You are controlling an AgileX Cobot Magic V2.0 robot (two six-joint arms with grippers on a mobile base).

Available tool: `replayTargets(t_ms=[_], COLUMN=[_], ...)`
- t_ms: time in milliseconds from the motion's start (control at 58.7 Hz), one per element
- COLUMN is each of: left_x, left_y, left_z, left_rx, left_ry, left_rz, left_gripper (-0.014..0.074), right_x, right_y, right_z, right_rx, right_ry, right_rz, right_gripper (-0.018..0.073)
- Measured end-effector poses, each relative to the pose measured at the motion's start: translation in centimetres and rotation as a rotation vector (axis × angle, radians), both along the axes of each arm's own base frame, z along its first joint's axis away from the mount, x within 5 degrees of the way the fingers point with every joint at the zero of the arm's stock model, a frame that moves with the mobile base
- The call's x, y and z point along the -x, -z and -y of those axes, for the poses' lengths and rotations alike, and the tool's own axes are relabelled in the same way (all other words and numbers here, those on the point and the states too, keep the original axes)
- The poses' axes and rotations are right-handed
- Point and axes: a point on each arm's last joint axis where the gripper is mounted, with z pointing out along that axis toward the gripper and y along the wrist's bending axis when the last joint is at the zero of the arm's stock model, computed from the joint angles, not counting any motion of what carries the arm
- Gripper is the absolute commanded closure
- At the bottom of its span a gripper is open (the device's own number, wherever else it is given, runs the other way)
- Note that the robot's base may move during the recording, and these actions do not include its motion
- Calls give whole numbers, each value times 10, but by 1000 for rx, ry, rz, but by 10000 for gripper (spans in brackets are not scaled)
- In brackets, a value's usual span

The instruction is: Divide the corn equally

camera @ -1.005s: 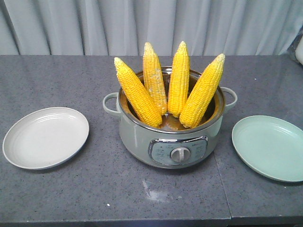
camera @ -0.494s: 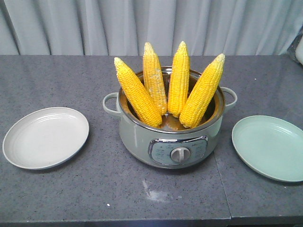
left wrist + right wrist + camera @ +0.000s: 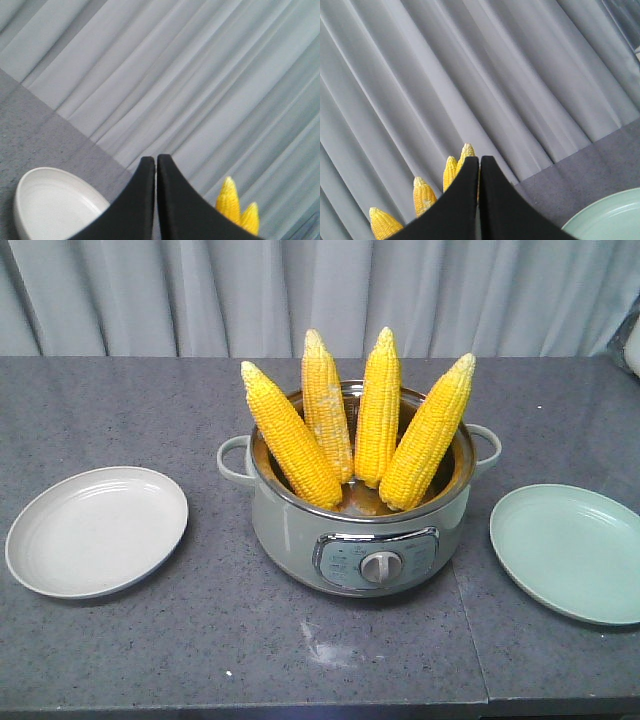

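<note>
Four corn cobs (image 3: 378, 405) stand tips-up in an electric pot (image 3: 300, 530) at the middle of the grey worktop (image 3: 200, 640), butts down inside and fanned outward. The leftmost cob (image 3: 290, 435) leans toward the white plate (image 3: 95, 530) and the rightmost cob (image 3: 428, 435) toward the green plate (image 3: 570, 550). The two middle ones are nearly upright. Both plates hold nothing, so no corn has been shared out yet.

Neither arm appears in the front view. In its wrist view, the left gripper (image 3: 156, 159) has its black fingers pressed together on nothing, with the white plate below to its left and two corn tips off to its right. The right gripper (image 3: 479, 159) is likewise closed and empty, with the corn tips to its left and the green plate low to its right.

The corn thus lies inward of each gripper, its long axes roughly vertical. The left arm looks nearer the two left cobs and the right arm nearer the two right ones. An even split would likely put two on each plate. Either gripper must first open, then probably close across a cob's width, not along its length.
</note>
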Motion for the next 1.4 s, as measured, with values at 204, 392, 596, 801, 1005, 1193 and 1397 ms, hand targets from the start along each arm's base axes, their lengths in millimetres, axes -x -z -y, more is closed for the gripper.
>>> replayTargets(t_ms=[204,392,596,801,1005,1193,1397], left_x=[11,30,13,-21,-57,-90,-123], left_y=[-42,-104,-144,-165,-180,-181,-172], left_z=[2,6,3,5,27,53,71], left_rx=[-50,-338,-384,-435,-549,-593,-591], left_ry=[6,-55,-80,-34,163,344,438], left_rz=[167,254,64,-95,-196,-287,-361], left_gripper=[603,601,594,575,441,185,61], right_x=[10,-2,-40,-77,-101,-105,-107], right_y=[-63,-118,-142,-140,-129,-123,-122], right_z=[-1,-1,-12,-43,-60,-58,-58], right_rx=[134,240,422,590,637,656,653], right_ry=[41,77,-5,-190,-267,-237,-234], right_rz=[51,40,-30,-93,-174,-237,-249], right_gripper=[561,560,549,419,55,-127,-113])
